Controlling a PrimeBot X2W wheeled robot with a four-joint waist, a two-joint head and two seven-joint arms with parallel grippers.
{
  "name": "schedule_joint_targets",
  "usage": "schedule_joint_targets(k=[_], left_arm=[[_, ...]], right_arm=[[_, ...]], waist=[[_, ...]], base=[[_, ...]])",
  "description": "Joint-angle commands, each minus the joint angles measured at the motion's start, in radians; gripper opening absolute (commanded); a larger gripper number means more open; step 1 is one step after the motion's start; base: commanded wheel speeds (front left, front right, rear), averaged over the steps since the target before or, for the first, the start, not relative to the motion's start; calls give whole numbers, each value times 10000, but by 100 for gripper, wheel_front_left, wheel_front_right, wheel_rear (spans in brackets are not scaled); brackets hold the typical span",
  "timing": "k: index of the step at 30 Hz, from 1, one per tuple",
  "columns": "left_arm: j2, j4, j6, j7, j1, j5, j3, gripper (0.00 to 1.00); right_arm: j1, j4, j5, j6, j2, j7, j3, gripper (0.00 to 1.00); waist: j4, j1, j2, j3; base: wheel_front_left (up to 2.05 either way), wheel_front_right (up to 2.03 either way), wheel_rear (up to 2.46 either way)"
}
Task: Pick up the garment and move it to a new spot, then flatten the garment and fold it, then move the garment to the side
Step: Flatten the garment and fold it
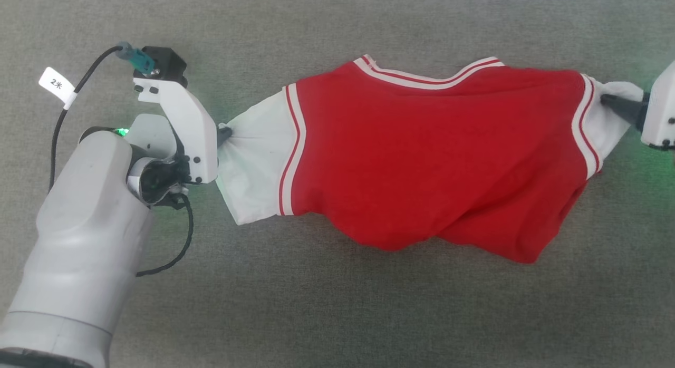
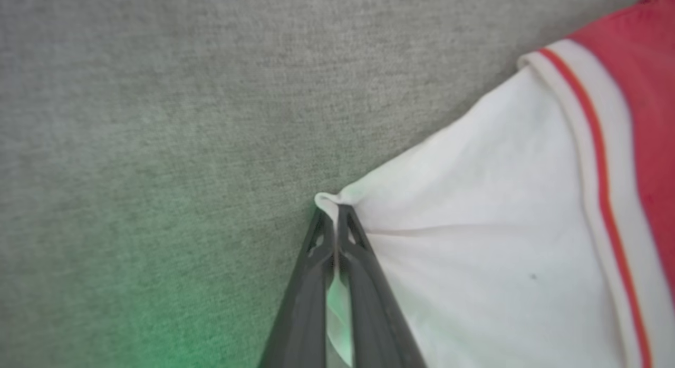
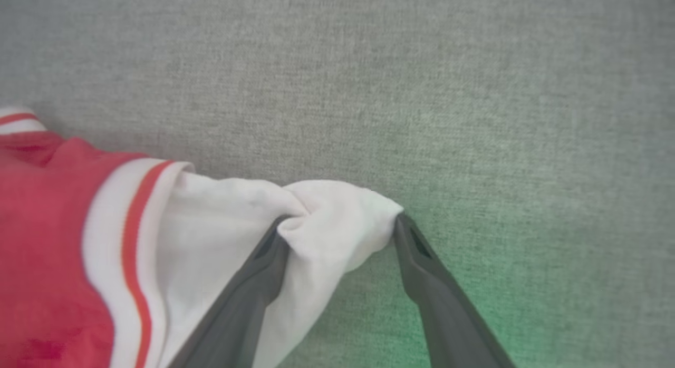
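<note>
- My right claw (image 3: 341,223) is spread wide, one finger (image 3: 253,289) on each side of the bunched end of a white sleeve (image 3: 221,220).
- The garment (image 3: 47,241) runs off left, red with striped trim.
- The grey fabric surface (image 3: 369,67) below glows green.

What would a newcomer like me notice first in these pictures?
The red garment with white sleeves stands out, stretched sideways across the grey fabric surface in the middle of the head view. At its left end the left gripper pinches a sleeve tip shut. At the right end the right gripper has its open fingers on either side of the other, bunched sleeve.
</note>
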Motion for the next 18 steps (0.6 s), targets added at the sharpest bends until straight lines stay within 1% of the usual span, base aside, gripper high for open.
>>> schedule_joint_targets(k=[1, 4, 8, 12, 15, 18], left_arm=[[-186, 712, 134, -25, 424, 50, -257, 0], [-230, 883, 187, -307, 243, 157, -256, 0], [-164, 852, 105, -569, -152, 177, -184, 0], [79, 563, 103, -684, -700, 255, -137, 0], [239, 322, 71, -689, -1065, 329, -123, 0], [493, -25, 182, -575, -1345, 416, -101, 0]], right_arm=[[218, 436, 130, -2, 364, 294, 325, 0], [-113, 512, 237, -2, 372, 176, 360, 0], [-373, 339, 459, 0, 323, 47, 459, 0], [-582, -45, 681, -2, 36, -98, 600, 0], [-675, -454, 943, -2, 68, -188, 718, 0], [-791, -844, 1145, -3, -30, -265, 862, 0]], waist=[[35, 0, -1, 31], [48, 0, -1, -58], [20, 0, -1, -328], [-34, 0, -1, -880], [-129, 0, -1, -1352], [-245, 0, -1, -1838]], base=[[0, 0, 0], [0, 0, 0], [0, 0, 0], [0, 0, 0], [0, 0, 0], [0, 0, 0]])
